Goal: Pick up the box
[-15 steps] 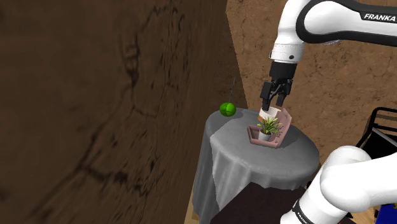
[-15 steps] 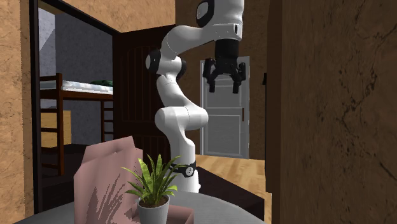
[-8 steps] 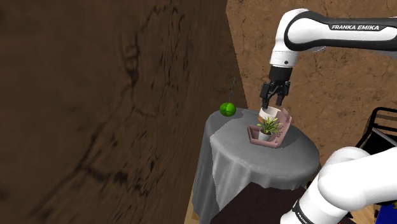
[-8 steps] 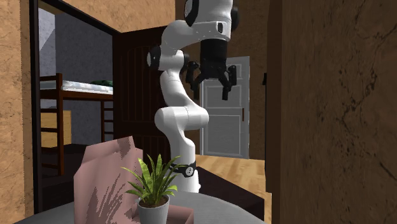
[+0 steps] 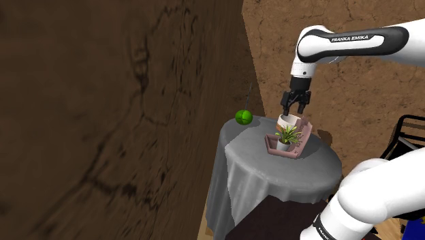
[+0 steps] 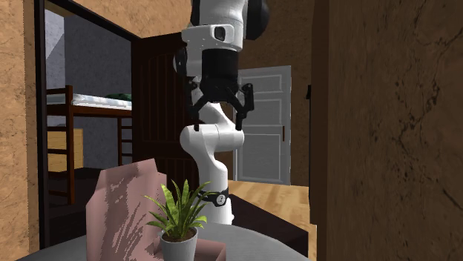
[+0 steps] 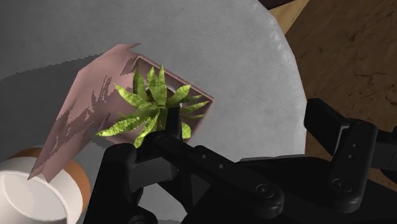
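Above pink box, arm elbowed over; pincer pointing down; jaws spread wide, gripping nothing.

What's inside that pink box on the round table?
A small potted plant stands in the pink box, whose flap is raised. The leaves cover the box floor beneath them.

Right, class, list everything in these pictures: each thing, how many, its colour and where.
table: one, round, grey cloth, shoulder view's middle.
box: one, pink, open, on the table.
potted plant: one, green leaves, in the box.
cup: one, white inside, orange-brown outside, beside the box.
ball: one, green, at the table's edge.
bunk bed: one, brown, second exterior view's left.
doors: two, one white, one dark brown, behind the arm.
arm: one, white, dark joints, reaching over the table.
gripper: one, black, open, above the box.
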Tool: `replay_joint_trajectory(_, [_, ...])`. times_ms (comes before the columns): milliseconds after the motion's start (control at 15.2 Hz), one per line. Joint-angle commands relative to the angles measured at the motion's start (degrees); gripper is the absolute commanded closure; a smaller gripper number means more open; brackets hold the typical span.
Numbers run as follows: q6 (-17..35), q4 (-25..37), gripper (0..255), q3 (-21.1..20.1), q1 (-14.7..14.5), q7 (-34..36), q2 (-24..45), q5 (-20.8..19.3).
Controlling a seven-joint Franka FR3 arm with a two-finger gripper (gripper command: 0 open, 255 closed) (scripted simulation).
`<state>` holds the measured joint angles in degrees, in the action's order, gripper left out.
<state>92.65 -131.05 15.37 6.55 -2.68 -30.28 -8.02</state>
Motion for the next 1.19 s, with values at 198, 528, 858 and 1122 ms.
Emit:
replay_joint_trajectory(198, [4.15, 4.09, 0, 5.4, 1.85, -3.86, 8.82, -0.83])
replay_joint_trajectory(528, [7.02, 9.35, 0, 10.36, 3.63, -8.07, 17.79, 0.1])
replay_joint_trajectory(858, [9.0, 15.96, 0, 14.69, 5.89, -12.91, 27.81, 3.02])
replay_joint_trajectory(1122, [9.63, 21.66, 0, 17.02, 8.35, -16.65, 35.66, 6.28])
